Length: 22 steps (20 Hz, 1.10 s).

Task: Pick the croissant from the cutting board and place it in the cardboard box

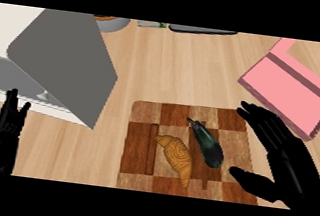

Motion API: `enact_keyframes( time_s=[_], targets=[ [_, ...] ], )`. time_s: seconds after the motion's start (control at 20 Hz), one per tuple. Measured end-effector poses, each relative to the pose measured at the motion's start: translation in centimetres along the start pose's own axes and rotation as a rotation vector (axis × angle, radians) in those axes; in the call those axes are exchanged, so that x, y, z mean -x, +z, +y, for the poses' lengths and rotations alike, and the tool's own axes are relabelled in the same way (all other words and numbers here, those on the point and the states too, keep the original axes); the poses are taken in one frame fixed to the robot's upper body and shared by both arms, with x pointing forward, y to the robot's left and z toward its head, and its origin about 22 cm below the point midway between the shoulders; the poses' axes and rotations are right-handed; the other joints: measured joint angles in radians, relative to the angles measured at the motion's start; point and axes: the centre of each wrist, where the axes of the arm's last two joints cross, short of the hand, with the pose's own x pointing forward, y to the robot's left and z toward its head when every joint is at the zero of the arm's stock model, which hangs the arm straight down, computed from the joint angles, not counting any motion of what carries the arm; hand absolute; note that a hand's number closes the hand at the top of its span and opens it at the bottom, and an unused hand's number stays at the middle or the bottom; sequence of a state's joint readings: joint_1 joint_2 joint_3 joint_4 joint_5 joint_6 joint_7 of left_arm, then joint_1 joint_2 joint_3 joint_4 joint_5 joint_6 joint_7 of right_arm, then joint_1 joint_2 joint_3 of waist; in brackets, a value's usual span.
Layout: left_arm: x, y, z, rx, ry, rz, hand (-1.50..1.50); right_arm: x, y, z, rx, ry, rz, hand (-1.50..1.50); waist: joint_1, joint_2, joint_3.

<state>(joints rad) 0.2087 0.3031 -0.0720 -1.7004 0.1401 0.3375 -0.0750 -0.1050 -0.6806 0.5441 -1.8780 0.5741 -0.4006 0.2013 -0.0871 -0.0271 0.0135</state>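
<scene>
Head view: light wooden counter (175,71). Brown checkered wooden cutting board (143,115) in middle. Golden curved croissant (175,158) lies on board, just beside long dark veggie (208,145). Right robot hand (287,158) over board's right edge, fingers straight, spread apart, holding nothing. Left robot hand (4,128) rests low left, fingers up, apart. Pink open cardboard box (292,88) top right, away from croissant. Big grey open box (64,63) at left.

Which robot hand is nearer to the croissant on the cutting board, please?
Right. The right robot hand is open just right of the croissant, at the cutting board edge; the left robot hand rests far left.
</scene>
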Motion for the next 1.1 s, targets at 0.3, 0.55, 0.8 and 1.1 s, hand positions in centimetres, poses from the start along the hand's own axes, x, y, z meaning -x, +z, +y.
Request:
enact_keyframes(
  time_s=[0.3, 0.55, 0.8, 1.1],
  targets=[
    [-0.2, -0.3, -1.0, 0.031, 0.009, -0.001, 0.00, -3.7, 1.3, -1.2, -0.136, 0.094, 0.090, -1.50, 0.017, 0.004, -0.002],
    [-0.4, -0.7, -2.0, 0.061, 0.012, -0.001, 0.00, -6.9, 1.9, -1.0, -0.233, 0.172, 0.170, -1.50, 0.041, 0.007, -0.002],
    [-0.6, -1.0, -3.0, 0.093, 0.017, 0.004, 0.00, -9.4, 1.7, 0.3, -0.309, 0.256, 0.269, -1.50, 0.065, 0.011, -0.001],
    [-0.6, -1.1, -3.9, 0.118, 0.022, 0.006, 0.00, -12.2, 1.4, 2.3, -0.372, 0.276, 0.318, -1.50, 0.075, 0.011, 0.000]
  ],
)
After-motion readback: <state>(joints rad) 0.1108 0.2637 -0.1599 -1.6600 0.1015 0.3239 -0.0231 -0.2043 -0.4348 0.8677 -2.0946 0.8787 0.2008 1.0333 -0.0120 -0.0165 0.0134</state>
